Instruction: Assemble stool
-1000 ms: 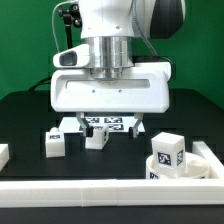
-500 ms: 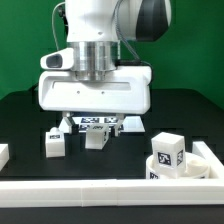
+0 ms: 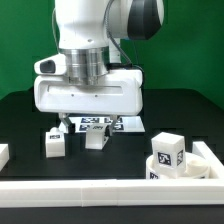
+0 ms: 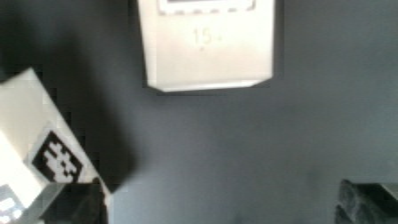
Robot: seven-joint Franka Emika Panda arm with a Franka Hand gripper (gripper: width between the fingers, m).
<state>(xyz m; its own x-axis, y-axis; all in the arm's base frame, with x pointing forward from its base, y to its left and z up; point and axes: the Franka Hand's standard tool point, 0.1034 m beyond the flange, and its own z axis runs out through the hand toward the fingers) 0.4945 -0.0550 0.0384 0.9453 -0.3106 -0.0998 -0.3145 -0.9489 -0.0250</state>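
The round white seat (image 3: 160, 172) lies at the exterior view's right inside the rail corner, with a tagged white block (image 3: 168, 148) on top of it. Two short white legs (image 3: 55, 143) (image 3: 96, 139) lie under the gripper body. My gripper (image 3: 90, 124) hangs just above them and in front of one, jaws wide apart with nothing between them. In the wrist view my gripper (image 4: 222, 205) shows only dark fingertips (image 4: 370, 200) at the picture's edge. One tagged leg (image 4: 45, 135) lies beside the other finger, outside the gap.
The marker board (image 3: 108, 124) lies flat behind the legs and does not show in the wrist view (image 4: 210, 45). A long white rail (image 3: 100, 190) edges the front of the black table. A small white piece (image 3: 3, 153) sits at the exterior view's far left.
The arm and gripper have moved steadily toward the exterior view's left. The legs, seat and block have not moved.
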